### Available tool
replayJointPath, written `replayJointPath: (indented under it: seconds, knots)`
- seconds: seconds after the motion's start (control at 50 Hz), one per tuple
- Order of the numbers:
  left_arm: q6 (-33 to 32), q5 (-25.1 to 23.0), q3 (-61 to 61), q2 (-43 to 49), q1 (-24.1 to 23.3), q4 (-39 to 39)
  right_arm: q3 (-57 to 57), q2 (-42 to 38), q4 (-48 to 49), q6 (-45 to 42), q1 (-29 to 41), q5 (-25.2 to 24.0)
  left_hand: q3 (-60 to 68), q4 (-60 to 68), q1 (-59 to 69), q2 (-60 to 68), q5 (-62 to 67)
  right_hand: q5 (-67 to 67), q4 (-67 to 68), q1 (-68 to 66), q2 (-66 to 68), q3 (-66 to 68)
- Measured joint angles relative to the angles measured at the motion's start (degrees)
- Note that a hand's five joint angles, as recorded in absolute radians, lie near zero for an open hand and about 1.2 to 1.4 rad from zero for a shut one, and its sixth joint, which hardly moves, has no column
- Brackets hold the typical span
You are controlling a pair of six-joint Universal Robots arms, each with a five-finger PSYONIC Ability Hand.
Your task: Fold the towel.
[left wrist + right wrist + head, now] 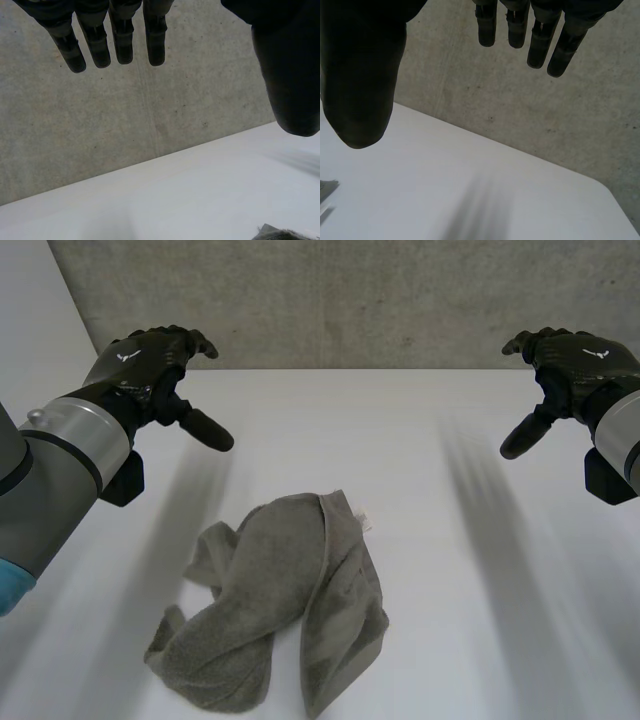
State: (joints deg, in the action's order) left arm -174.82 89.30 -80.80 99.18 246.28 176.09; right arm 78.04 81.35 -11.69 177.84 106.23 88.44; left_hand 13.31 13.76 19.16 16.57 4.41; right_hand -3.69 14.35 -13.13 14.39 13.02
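**A:** Left hand (150,375), upper left of the head view. It is raised off the table (420,440) with its fingers (120,47) straight and the thumb held out to one side. It holds nothing. Its own wrist view shows bare wall (150,130) between fingers and thumb.

**B:** And the right hand (572,362)?

**A:** Upper right, in a mirrored pose. Its fingers (540,47) are extended and relaxed, the thumb stands apart, and it is empty too. Both hands hang over bare table, well apart from each other and from the cloth.

**B:** Where is the towel?

**A:** The towel (280,610) is grey and lies on the table at lower centre of the head view, in a crumpled heap. One band runs down its right side and another bunches toward the lower left. A small white label (362,520) shows at its upper right edge. No layer lies flat and there is no clean fold. A scrap of it also shows beyond the left hand's thumb tip in the left wrist view.

**B:** Which step is this?

**A:** As a judgement, folding has not begun. The hands are poised for a first reach, and the cloth looks to need spreading before any fold.

**B:** What does the next move call for?

**A:** Probably both hands lowering and coming inward, each to an edge or corner, to pinch it and draw the cloth flat. The corners are buried in the heap, so picking grasp points is the hard part. The label edge is the clearest landmark. One risk is catching two layers in a single pinch.
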Motion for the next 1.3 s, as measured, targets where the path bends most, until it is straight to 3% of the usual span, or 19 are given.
replayJointPath:
  seconds: [0.32,0.44,0.56,0.74,0.88,0.94,1.0,1.06,1.1,1.18,1.3]
  knots:
    - [-0.17,-0.25,-2.06,-0.03,0.12,0.49,1.44,0.22,-0.38,3.47,1.75,-1.26,0.00,0.00,0.00,0.00,0.02,0.00,0.00,0.00,0.00,0.00]
    - [-2.50,-1.62,-6.37,0.25,0.06,0.66,6.59,-1.08,-0.35,13.00,7.51,-7.20,0.00,0.00,0.00,0.00,0.02,0.00,0.00,0.01,0.00,0.00]
    - [-9.54,-3.58,-14.84,0.95,0.12,3.18,9.33,-7.33,3.01,24.19,12.92,-12.75,0.00,0.00,0.00,0.00,0.06,0.00,0.00,0.03,0.00,0.00]
    - [-17.43,-3.88,-22.70,6.19,0.21,9.99,2.09,-21.66,8.64,30.35,18.41,-9.13,0.00,0.00,0.02,0.00,0.07,0.00,0.00,0.18,0.00,0.00]
    - [-18.69,-3.75,-23.21,12.44,0.06,11.72,-3.50,-29.55,9.25,29.95,20.22,-6.15,0.00,0.00,0.18,1.83,3.87,-0.99,0.00,-1.29,0.40,0.00]
    - [-18.63,-3.76,-22.83,14.39,-0.10,11.80,-5.02,-32.31,9.23,29.42,20.61,-5.61,0.00,0.00,4.36,7.71,9.84,-8.50,0.00,-8.27,6.92,0.00]
    - [-18.44,-3.81,-22.40,15.10,-0.24,11.75,-5.64,-34.03,9.18,28.29,20.75,-5.07,0.00,0.00,21.03,24.56,24.34,-22.54,0.00,-22.34,21.95,0.00]
    - [-18.05,-3.88,-21.89,14.82,-0.31,11.83,-5.69,-34.84,9.28,26.34,20.73,-4.03,0.00,0.00,45.53,49.88,48.16,-38.64,0.00,-39.35,37.34,0.00]
    - [-17.84,-3.92,-21.58,14.23,-0.30,12.00,-5.58,-34.78,9.51,25.17,20.67,-3.43,0.00,0.00,52.68,56.70,57.34,-47.96,0.00,-48.92,41.83,0.00]
    - [-17.56,-4.00,-20.39,12.08,-0.18,12.83,-5.83,-33.20,10.55,23.17,20.28,-3.09,0.00,0.00,53.16,57.85,59.36,-59.75,0.00,-60.15,51.81,0.00]
    - [-16.76,-3.84,-14.22,7.86,-0.32,14.77,-11.61,-27.36,11.34,16.55,17.80,-6.89,0.00,0.00,53.51,58.40,59.37,-60.26,0.00,-61.28,55.41,0.00]
